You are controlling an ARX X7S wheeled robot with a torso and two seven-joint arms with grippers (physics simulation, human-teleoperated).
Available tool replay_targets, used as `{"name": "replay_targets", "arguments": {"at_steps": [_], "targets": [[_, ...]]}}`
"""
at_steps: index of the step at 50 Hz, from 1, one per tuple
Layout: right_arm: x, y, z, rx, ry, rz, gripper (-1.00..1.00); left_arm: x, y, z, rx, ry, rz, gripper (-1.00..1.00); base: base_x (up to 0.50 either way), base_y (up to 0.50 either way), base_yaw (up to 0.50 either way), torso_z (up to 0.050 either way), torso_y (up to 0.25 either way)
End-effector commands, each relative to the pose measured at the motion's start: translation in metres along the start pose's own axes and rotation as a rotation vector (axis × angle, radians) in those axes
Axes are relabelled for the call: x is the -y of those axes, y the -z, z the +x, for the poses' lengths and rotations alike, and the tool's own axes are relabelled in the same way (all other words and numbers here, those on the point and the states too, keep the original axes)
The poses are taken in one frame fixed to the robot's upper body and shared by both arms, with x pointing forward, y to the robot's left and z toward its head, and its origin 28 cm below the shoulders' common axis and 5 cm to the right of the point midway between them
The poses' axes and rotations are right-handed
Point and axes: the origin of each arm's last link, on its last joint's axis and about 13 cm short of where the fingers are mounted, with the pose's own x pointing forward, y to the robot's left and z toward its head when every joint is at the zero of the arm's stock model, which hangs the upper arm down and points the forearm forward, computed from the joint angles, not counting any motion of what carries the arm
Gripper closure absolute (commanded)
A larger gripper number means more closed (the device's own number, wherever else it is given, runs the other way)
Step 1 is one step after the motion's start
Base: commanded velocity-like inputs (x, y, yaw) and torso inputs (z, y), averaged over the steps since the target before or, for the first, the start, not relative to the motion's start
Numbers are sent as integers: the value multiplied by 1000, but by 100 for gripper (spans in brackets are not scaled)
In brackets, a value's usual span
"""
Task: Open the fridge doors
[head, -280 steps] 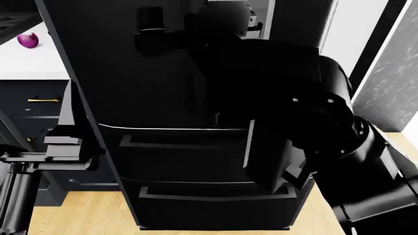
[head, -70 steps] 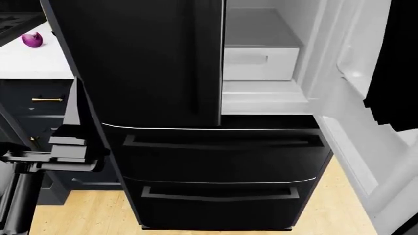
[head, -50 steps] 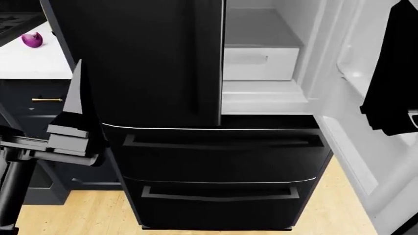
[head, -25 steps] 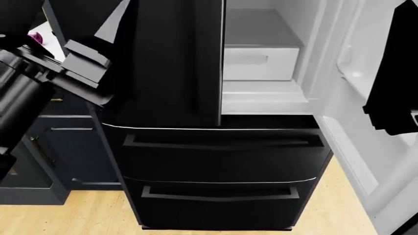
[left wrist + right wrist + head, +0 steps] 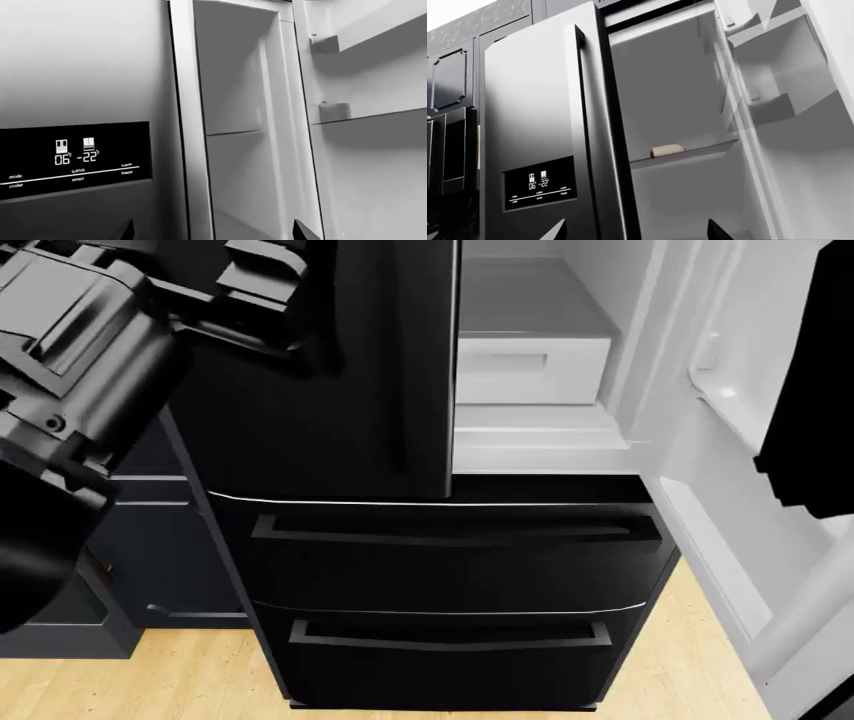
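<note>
Head view shows the fridge doors in two states: the left door [image 5: 334, 370] is shut, its glossy black panel flush above the two black drawer fronts [image 5: 454, 540], while the right door [image 5: 747, 470] is swung wide open toward the near right, its white moulded lining facing in. Between them the white fridge interior [image 5: 534, 430] is exposed, with a white crisper bin [image 5: 534, 365] on a shelf.

Left arm [image 5: 94, 370] fills the upper left of that view, raised in front of the shut left door; its end effector [image 5: 274, 285] lies close against the black panel, but whether it touches the door I cannot tell. In the left wrist view only two dark fingertips [image 5: 127, 231] show at the edge, set wide apart with nothing between them, facing the door's display panel [image 5: 73, 157] and the open compartment.

Right arm [image 5: 814, 410] hangs as a dark shape at the far right beside the open door. Right wrist view shows its fingertips [image 5: 557, 231] also spread wide and holding nothing, and a small tan item [image 5: 666, 150] on an inner shelf.
</note>
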Motion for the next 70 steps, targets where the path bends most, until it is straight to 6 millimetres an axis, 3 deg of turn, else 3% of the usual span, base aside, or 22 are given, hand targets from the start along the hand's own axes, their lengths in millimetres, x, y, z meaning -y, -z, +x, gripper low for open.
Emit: {"name": "replay_targets", "arguments": {"at_steps": [1, 10, 37, 70], "targets": [[0, -1, -2, -2, -3, 6, -100, 1, 6, 11, -43, -134, 33, -100, 0, 0, 0, 0, 0], [0, 0, -2, -3, -3, 7, -100, -3, 9, 19, -43, -246, 79, -100, 0, 0, 0, 0, 0], [-1, -1, -3, -1, -11, 18, -100, -2, 32, 37, -110, -251, 64, -100, 0, 0, 0, 0, 0], [-2, -2, -5, 2, -38, 32, -100, 1, 45, 62, -115, -121, 14, -100, 0, 0, 0, 0, 0]]}}
